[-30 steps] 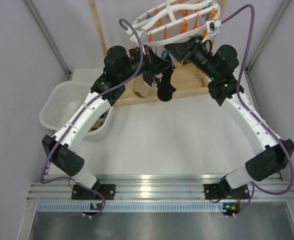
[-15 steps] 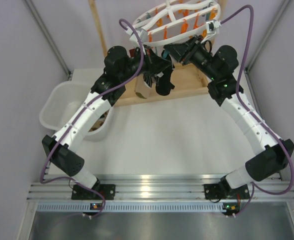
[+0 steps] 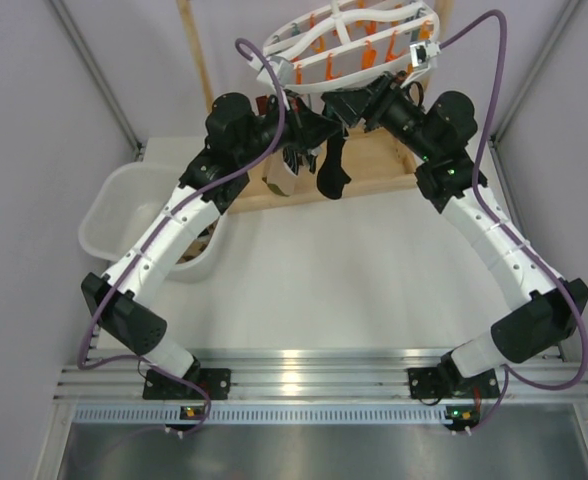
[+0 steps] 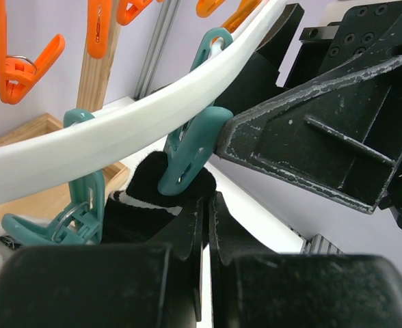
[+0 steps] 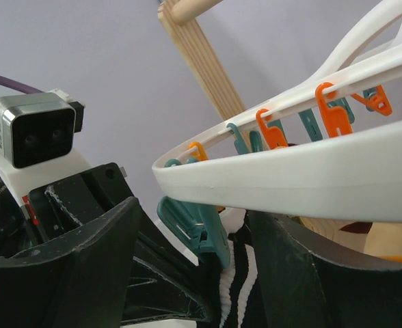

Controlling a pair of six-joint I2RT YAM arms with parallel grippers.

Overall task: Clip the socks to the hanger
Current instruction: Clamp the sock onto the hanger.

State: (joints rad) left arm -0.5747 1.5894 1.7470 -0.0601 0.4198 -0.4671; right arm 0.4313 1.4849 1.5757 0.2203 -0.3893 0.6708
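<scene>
Right gripper (image 5: pixel 194 263) has let go: its jaws now stand spread either side of the teal plastic clip peg (image 5: pixel 195 229).
That peg appears to bite the black fabric sock with white cuff bands (image 3: pixel 329 172), dangling at twelve o'clock under the white oval plastic lattice hanger (image 5: pixel 290 174) — likely clipped. The left gripper (image 4: pixel 208 229) stays shut at the cuff.

The top external camera looks steeply down from above and behind both arm bases, far enough back to take in the whole table (image 3: pixel 354 290) and the hanger (image 3: pixel 279 48) at its far edge. The left wrist camera sits very close under the hanger (image 4: pixel 119 130), facing the right arm. The right wrist camera looks back from equally near. Both wrist views share one teal peg (image 4: pixel 191 154) (image 5: pixel 194 219) and the striped sock cuff (image 4: pixel 153 181) (image 5: pixel 238 287).
</scene>
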